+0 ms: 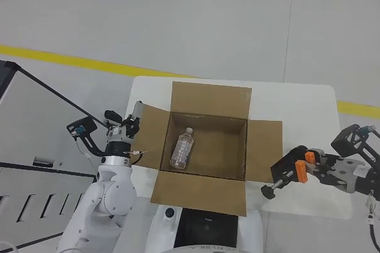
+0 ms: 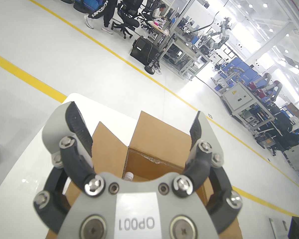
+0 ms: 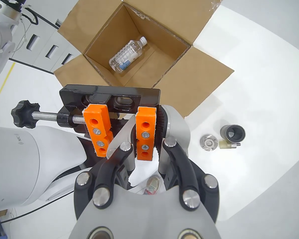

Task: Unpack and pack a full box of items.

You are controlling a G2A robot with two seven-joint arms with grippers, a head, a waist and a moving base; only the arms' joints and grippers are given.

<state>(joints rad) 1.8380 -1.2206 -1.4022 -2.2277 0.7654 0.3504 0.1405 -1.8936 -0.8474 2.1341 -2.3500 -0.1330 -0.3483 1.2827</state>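
Clamp [image 3: 109, 95] clenched in right gripper [image 3: 145, 128]; left gripper [image 2: 135, 115] released. Probably packing: you next lower it into box [image 1: 209, 101] beside bottle [image 1: 182, 149].

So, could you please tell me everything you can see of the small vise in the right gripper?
The small vise has a black, metal-looking frame and two orange blocks, each fixed with screws and set apart. A silvery threaded spindle ends in a black lobed knob. The right gripper is shut on one orange block, with the frame pointing away from the wrist. It holds the vise over the white table, beside a flap of the open cardboard box.
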